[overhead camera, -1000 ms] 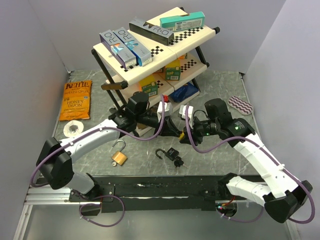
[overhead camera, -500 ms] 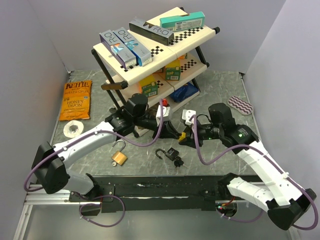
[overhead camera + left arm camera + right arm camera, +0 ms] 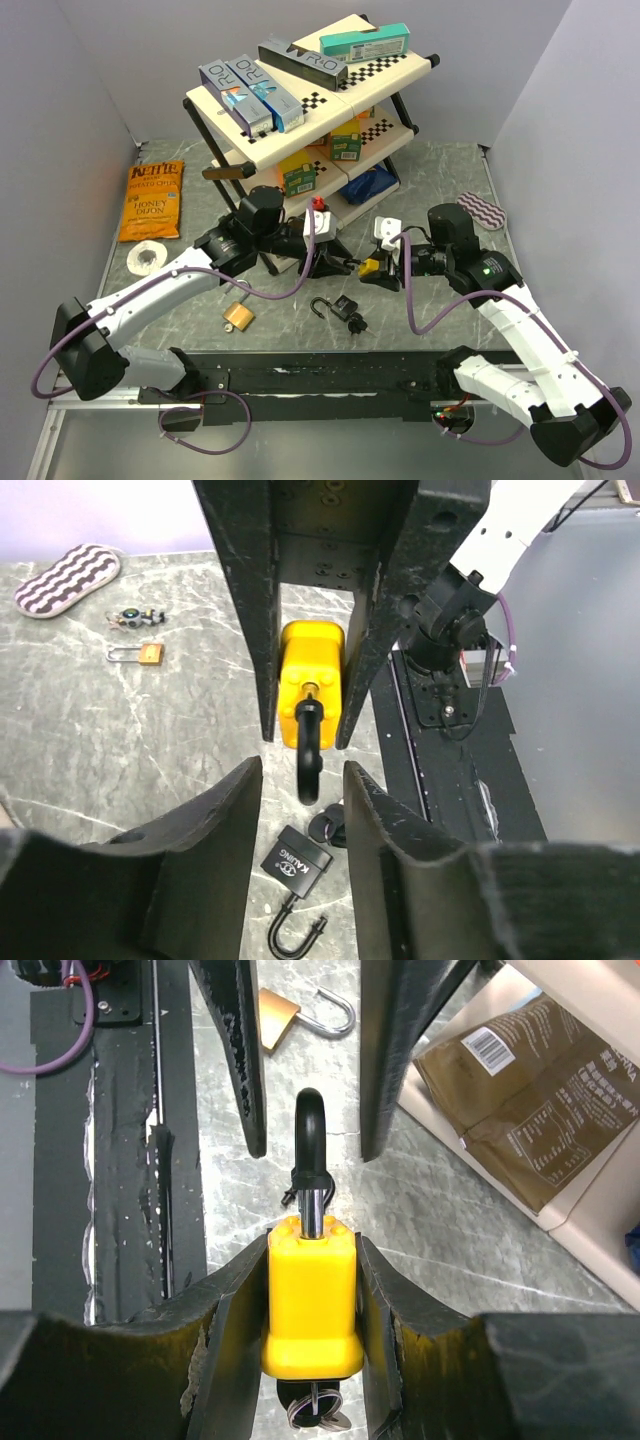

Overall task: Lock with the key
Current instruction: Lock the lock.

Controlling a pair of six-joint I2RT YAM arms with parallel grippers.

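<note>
In my right gripper (image 3: 310,1260) the yellow padlock (image 3: 310,1305) is clamped by its body, its shackle (image 3: 309,1135) pointing ahead into the gap of my left gripper (image 3: 300,780), which is partly open and empty, while the key ring (image 3: 314,1412) dangles behind the body, nearer my palm. I judge that my left fingers (image 3: 200,830) closing off-centre on that shackle could twist the lock out of my right grip, and the key sits out of their reach. Beyond both grippers the shelf rack (image 3: 292,143) carries cartons (image 3: 250,95) on top; its low shelf, left of my right gripper, holds a brown bag (image 3: 530,1100).
</note>
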